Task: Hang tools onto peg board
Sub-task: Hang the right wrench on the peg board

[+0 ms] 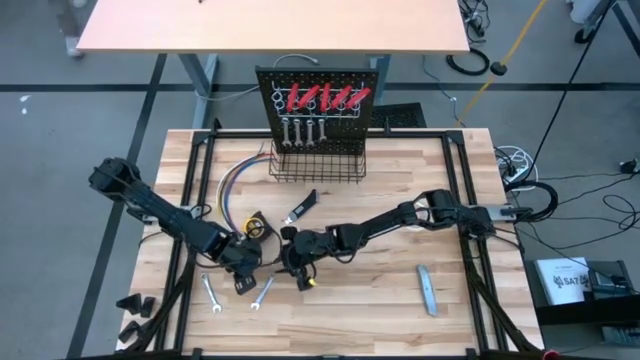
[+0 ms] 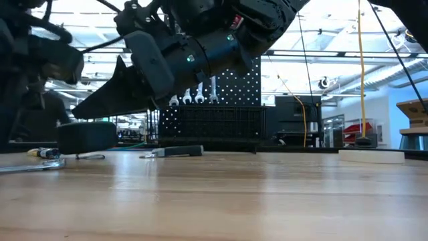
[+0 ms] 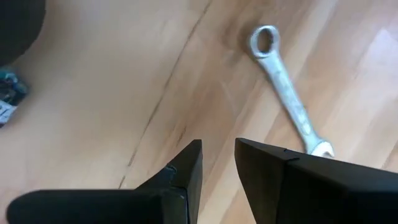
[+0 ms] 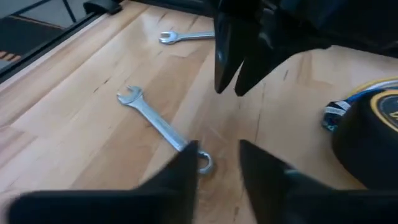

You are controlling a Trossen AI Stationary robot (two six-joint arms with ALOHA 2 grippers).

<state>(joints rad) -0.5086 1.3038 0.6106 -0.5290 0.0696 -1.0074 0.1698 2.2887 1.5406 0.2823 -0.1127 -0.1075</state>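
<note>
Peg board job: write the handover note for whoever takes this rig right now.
Left gripper: low over the front-left of the table, narrow gap between its fingers, holding nothing.
Right gripper: beside it near table centre, fingers apart, holding nothing.
Done: five red-handled tools and four wrenches hang on the peg board.
Left on the table: wrench and wrench at the front, tape measure, black-handled knife, grey bar at the right.
Next, probably: pick up the wrench between the two grippers.
</note>
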